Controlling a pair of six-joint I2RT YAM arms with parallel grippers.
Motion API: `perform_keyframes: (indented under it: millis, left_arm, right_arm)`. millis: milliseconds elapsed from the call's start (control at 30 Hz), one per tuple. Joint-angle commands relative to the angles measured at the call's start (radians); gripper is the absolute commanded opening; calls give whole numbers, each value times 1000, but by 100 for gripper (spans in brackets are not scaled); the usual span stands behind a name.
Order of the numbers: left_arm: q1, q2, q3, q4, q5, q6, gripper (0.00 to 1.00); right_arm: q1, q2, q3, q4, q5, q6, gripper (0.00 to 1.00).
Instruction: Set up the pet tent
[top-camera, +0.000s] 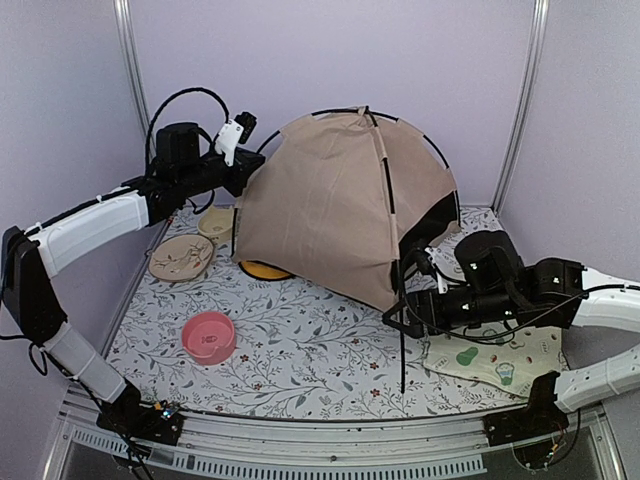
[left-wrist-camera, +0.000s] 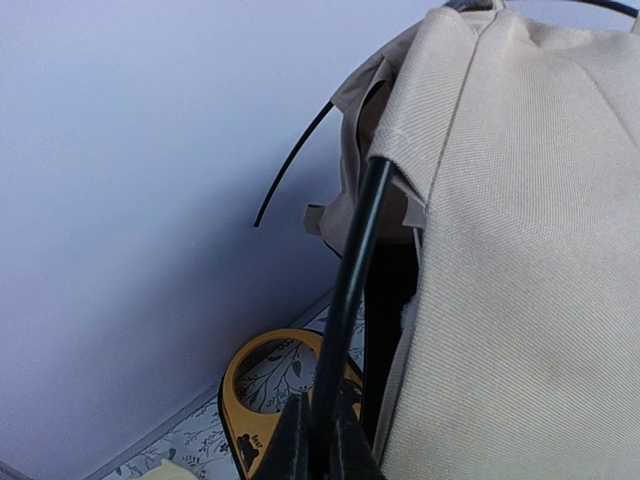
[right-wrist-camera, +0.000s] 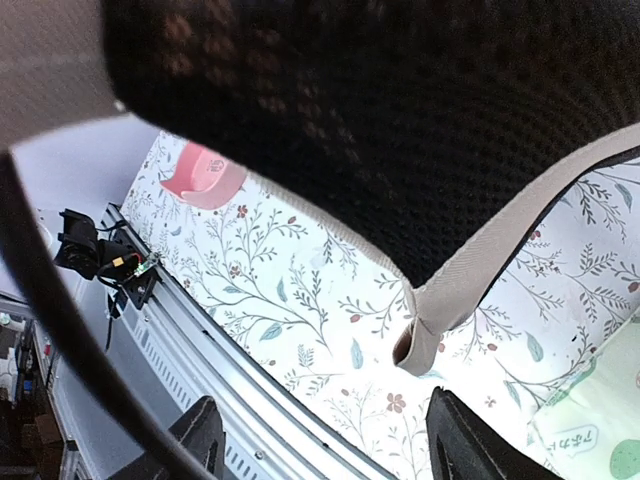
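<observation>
Standing toward the far middle of the worktop, the pet tent is already domed up, its tan fabric hung on thin crossing poles. I judge it light and floppy: the cloth will slide and fold under a pinch, and only the springy poles give it shape, so the places to take hold are the poles and the sewn corner tabs, not the open panels. The left gripper is at the tent's far left side, its fingers pressed together on a black pole where it runs out from under the fabric. The right gripper sits at the tent's near right corner with its fingers apart; in its wrist view a small fabric loop on the hem hangs between them, ungripped. A loose pole end reaches down to the worktop just beside that corner, and probably wants seating in the loop. A pink bowl near the left near corner looks empty. Two tan dishes by the left edge hold nothing I can make out. A yellow feeder pokes from under the tent's left hem, one ring showing the floral cloth through it. A cream mat lies under the right arm.
</observation>
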Motion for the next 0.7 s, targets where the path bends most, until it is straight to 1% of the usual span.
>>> perform_keyframes:
  millis: [0, 167, 433, 533, 667]
  left_arm:
    - [21, -30, -5, 101, -22, 19, 0]
    - [20, -29, -4, 106, -57, 31, 0]
    - [21, -20, -9, 123, -85, 36, 0]
    - [21, -18, -9, 127, -91, 35, 0]
    - [20, -18, -11, 127, -92, 36, 0]
  right_arm:
    - [5, -23, 60, -87, -22, -19, 69]
    - [11, -21, 57, -108, -83, -22, 58]
    - [74, 16, 3, -36, -160, -17, 42]
    - [81, 36, -10, -4, -182, -18, 41]
    - [96, 54, -12, 24, -163, -12, 41]
